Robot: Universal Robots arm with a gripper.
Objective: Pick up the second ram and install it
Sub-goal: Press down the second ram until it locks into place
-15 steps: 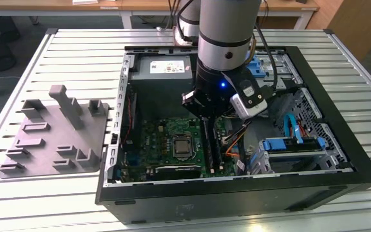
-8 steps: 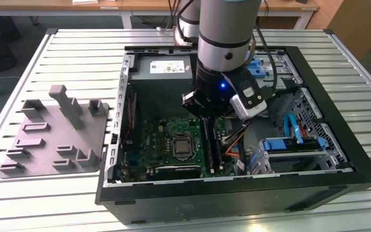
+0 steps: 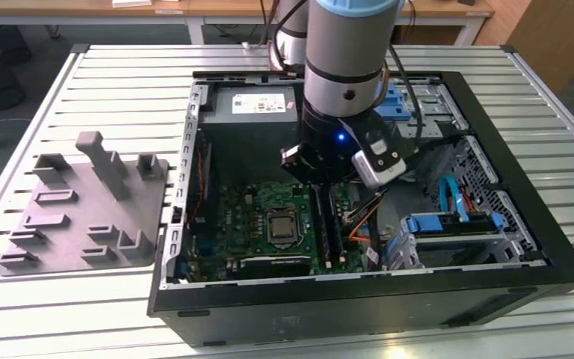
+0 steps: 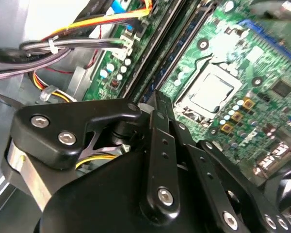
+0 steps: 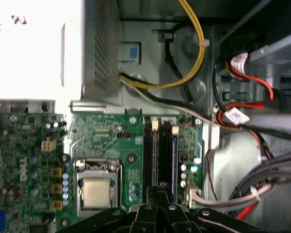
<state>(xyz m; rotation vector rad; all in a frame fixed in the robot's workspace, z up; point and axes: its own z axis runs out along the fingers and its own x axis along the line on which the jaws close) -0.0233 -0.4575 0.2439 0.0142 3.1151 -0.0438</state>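
Note:
My gripper [image 3: 316, 182] hangs low inside the open computer case, over the far end of the green board's [image 3: 257, 213] memory sockets. In both wrist views its black fingers [image 4: 160, 116] meet at the tip with no gap, so it is shut. Right under the tip a slim dark strip, the second ram [image 5: 160, 155], lies along the sockets; in the exterior view the second ram [image 3: 321, 224] runs toward the case front. I cannot tell whether the fingertips [image 5: 161, 190] touch it. Another dark strip [image 5: 174, 158] stands in the socket beside it.
The grey plastic tray [image 3: 78, 217] with upright ribs lies outside the case, on the exterior view's left. A processor socket [image 5: 96, 189] sits beside the memory sockets. Cable bundles [image 5: 233, 116], a power supply [image 3: 257, 105] and blue drive brackets [image 3: 447, 224] crowd the case's other side.

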